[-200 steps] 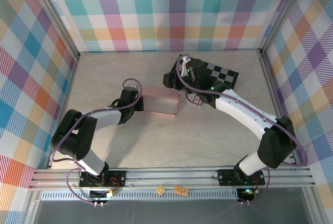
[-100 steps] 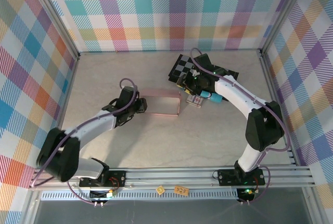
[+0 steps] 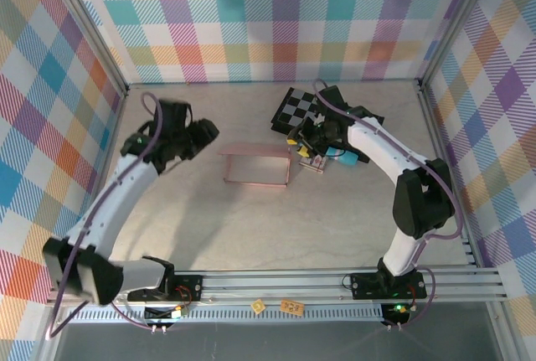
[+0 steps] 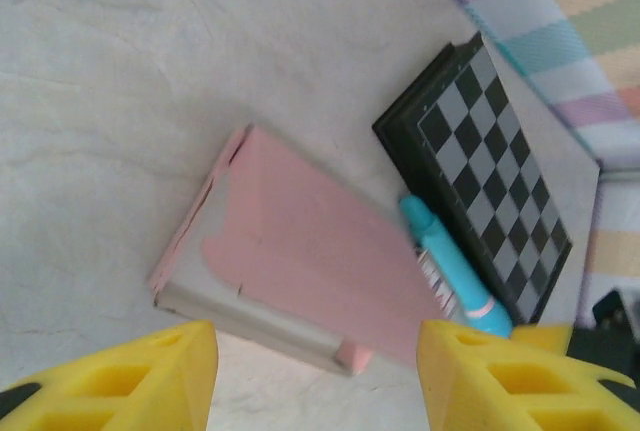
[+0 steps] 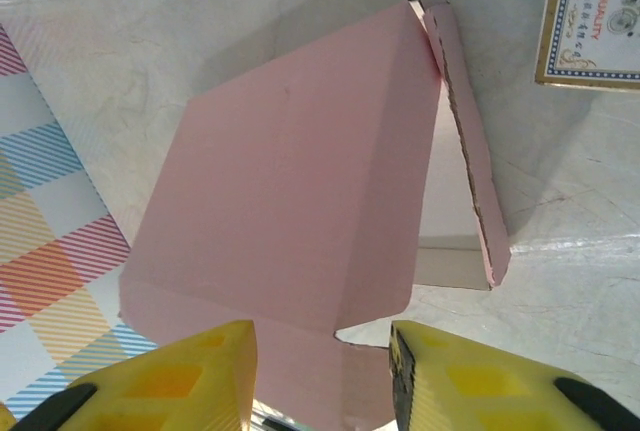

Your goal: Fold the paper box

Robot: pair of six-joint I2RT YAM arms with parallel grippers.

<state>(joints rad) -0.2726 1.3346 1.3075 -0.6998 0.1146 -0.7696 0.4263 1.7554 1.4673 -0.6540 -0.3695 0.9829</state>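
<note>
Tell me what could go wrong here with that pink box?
The dusty-pink thin cardboard box has no brace on its left: the left end effector is open, apart from it, so a push from the right end effector might slide it. The printed card pack and blue marker sit close and could get knocked.

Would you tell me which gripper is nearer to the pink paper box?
Right. The right gripper sits close by the right end of the paper box. The left gripper hangs farther off, past its left end.
</note>
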